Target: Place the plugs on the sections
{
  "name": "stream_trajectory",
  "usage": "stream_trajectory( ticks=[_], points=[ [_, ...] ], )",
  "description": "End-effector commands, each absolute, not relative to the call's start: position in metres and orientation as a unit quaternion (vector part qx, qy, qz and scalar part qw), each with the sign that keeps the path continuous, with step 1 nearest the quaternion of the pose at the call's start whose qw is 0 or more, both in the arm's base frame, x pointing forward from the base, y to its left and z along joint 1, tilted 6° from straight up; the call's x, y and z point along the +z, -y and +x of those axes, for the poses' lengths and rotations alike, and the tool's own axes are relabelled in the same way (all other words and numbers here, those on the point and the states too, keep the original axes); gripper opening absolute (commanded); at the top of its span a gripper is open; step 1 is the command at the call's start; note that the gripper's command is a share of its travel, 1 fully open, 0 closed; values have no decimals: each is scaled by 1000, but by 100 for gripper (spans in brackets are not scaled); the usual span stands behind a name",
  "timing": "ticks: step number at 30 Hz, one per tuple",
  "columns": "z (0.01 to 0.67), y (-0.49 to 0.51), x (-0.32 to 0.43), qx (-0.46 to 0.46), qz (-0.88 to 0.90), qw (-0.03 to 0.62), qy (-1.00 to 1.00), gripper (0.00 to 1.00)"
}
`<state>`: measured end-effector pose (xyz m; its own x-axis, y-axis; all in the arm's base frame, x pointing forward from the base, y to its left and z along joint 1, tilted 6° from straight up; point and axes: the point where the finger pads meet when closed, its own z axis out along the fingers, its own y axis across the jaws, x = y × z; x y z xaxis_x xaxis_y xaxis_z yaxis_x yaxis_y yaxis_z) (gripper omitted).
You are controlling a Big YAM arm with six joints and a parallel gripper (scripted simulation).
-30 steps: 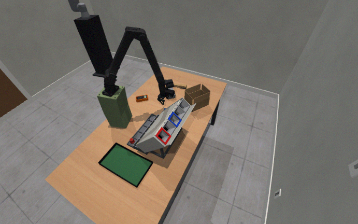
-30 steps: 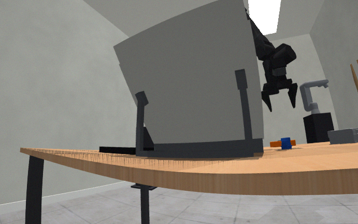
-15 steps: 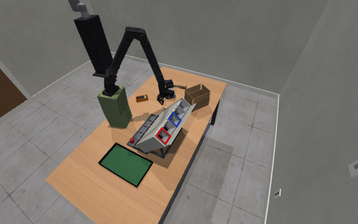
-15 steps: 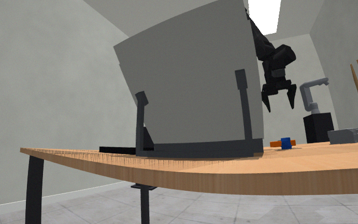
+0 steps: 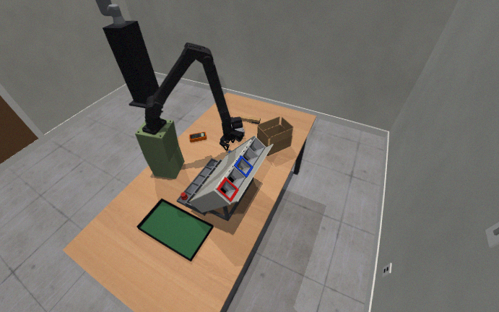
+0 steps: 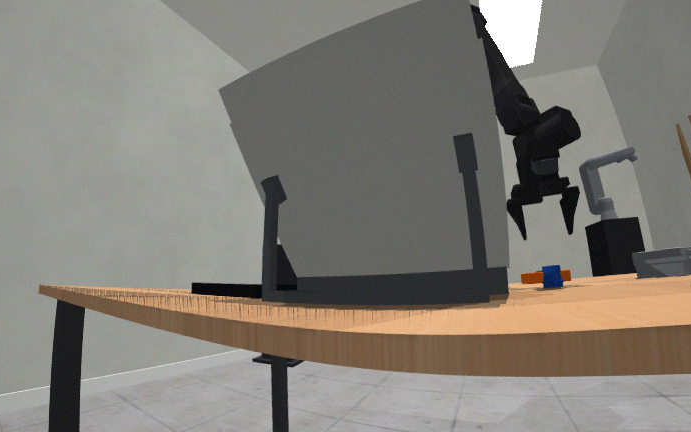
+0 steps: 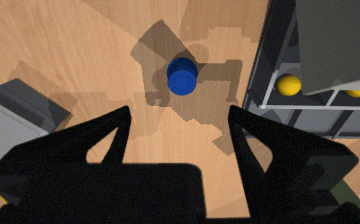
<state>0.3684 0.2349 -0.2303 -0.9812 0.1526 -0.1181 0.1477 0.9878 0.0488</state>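
The blue plug [image 7: 182, 76] stands upright on the wooden table beside the far end of the funnel rack; it also shows in the exterior view [image 6: 551, 276]. My gripper [image 7: 179, 111] [image 6: 546, 231] is open and empty, and hangs above the plug, apart from it. The red plug [image 5: 183, 195] sits on the flat front part of the rack's near end section. The grey cover [image 5: 219, 182] carries the red-banded funnel [image 5: 227, 188] and the blue-banded funnel [image 5: 243, 167]. Two yellow marbles [image 7: 288, 85] [image 7: 356, 92] lie in rack sections under the cover's edge.
A cardboard box [image 5: 274, 133] stands at the table's far corner. An orange device [image 5: 198, 136] lies near the green arm pedestal [image 5: 159, 149]. A grey case [image 7: 11, 117] lies left of the gripper. A green mat [image 5: 175, 229] lies in front of the rack.
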Motion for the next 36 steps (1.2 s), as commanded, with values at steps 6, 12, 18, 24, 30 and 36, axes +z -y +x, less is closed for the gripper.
stream_trajectory(
  ticks=[6,12,18,24,30,36],
  points=[
    [380,-238,-277,25,73,68,-995,87],
    [380,-238,-277,24,73,67,-995,87],
    [380,-238,-276,23,73,65,-995,87],
    [380,-237,-276,22,73,64,-995,87],
    [381,-237,-286,22,73,64,-995,87],
    [381,-237,-297,21,72,64,-995,87]
  ],
)
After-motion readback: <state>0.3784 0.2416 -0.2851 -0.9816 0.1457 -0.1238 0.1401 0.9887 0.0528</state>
